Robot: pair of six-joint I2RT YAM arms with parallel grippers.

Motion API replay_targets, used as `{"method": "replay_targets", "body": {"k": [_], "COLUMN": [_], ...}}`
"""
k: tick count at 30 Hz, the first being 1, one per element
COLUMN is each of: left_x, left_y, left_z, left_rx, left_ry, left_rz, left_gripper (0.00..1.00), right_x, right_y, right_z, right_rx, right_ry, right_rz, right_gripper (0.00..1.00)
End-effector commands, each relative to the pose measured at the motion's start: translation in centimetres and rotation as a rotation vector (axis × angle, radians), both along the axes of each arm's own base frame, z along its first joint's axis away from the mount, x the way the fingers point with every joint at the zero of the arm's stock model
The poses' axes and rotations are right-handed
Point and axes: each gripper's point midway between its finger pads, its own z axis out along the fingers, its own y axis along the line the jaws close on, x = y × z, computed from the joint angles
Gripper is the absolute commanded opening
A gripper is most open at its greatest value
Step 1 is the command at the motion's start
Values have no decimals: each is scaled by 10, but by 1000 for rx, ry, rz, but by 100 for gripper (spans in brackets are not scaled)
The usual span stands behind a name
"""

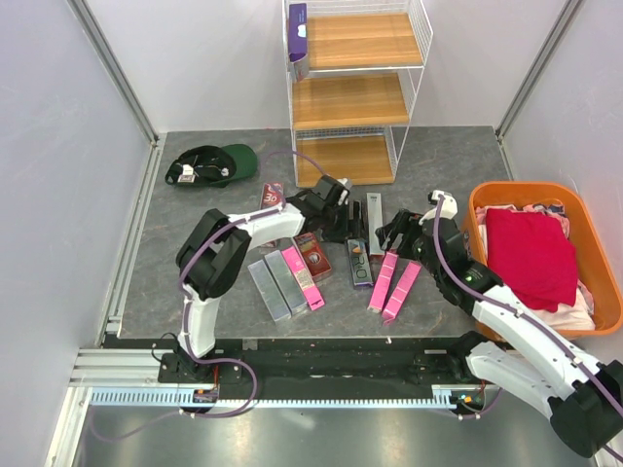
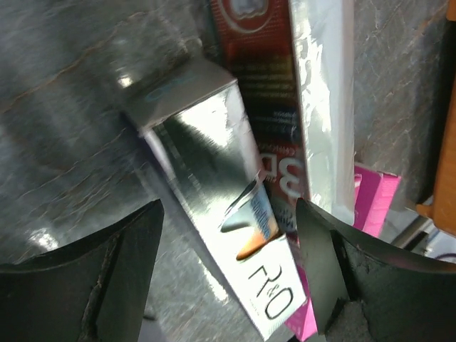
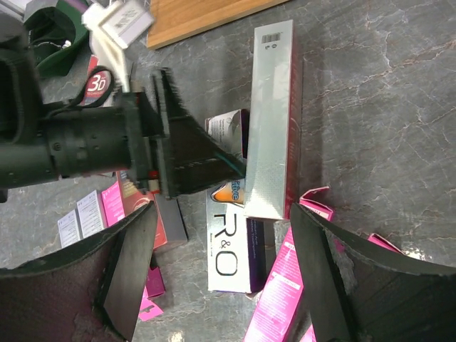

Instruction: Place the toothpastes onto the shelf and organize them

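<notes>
Left gripper straddles the silver R&O carton, jaws apart; right gripper hangs open, empty. The red 3D carton lies alongside and may be pinched too.

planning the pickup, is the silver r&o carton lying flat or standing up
Lying flat: the silver rectangular cardboard carton printed R&O rests on the grey table, broad printed face up, between the fingers of the left pincer.

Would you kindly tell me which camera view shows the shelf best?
The top external view: the shelf shows all three wooden boards, a purple carton on the top one. The right wrist view catches only an edge of one board; the left wrist view shows none of it.
</notes>
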Motion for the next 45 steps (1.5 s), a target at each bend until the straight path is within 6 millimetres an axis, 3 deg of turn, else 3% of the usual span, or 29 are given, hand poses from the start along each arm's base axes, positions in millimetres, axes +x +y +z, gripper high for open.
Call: {"method": "replay_targets", "body": {"k": [1, 7, 14, 23, 27, 33, 37, 40, 42, 43, 44, 45], "left_x": [8, 9, 12, 10, 12, 13, 12, 14, 20, 18, 18, 21], "left_y": [-8, 1, 2, 4, -2, -5, 2, 10, 15, 21, 24, 29], "left_z": [-8, -32, -38, -39, -22, 13, 53, 70, 96, 92, 108, 111], "left_rx": [119, 344, 485, 538, 487, 388, 306, 275, 209, 205, 156, 121], "left_ry": [-54, -75, -125, -148, -176, -245, -301, -335, -374, -365, -380, -370], "left_rz": [-11, 13, 5, 3, -3, 14, 47, 77, 116, 118, 134, 142], "left_gripper": [81, 78, 76, 50, 43, 42, 42, 41, 41, 41, 41, 41], "right_x": [3, 5, 4, 5, 5, 7, 9, 11, 11, 11, 11, 11], "right_y": [-4, -4, -3, -3, -2, -3, -2, 0, 2, 3, 4, 4], "right_z": [22, 24, 20, 23, 24, 32, 40, 48, 54, 57, 60, 62], "right_rx": [-3, -1, -5, -2, 1, -14, -22, -16, -9, -6, -4, -1], "right_ry": [-56, -57, -46, -51, -51, -70, -82, -97, -107, -112, -117, -121], "right_rz": [-17, -20, -15, -15, -9, -6, 4, 11, 17, 22, 24, 25], "right_gripper": [83, 84, 84, 84, 84, 84, 84, 84, 84, 84, 84, 84]}}
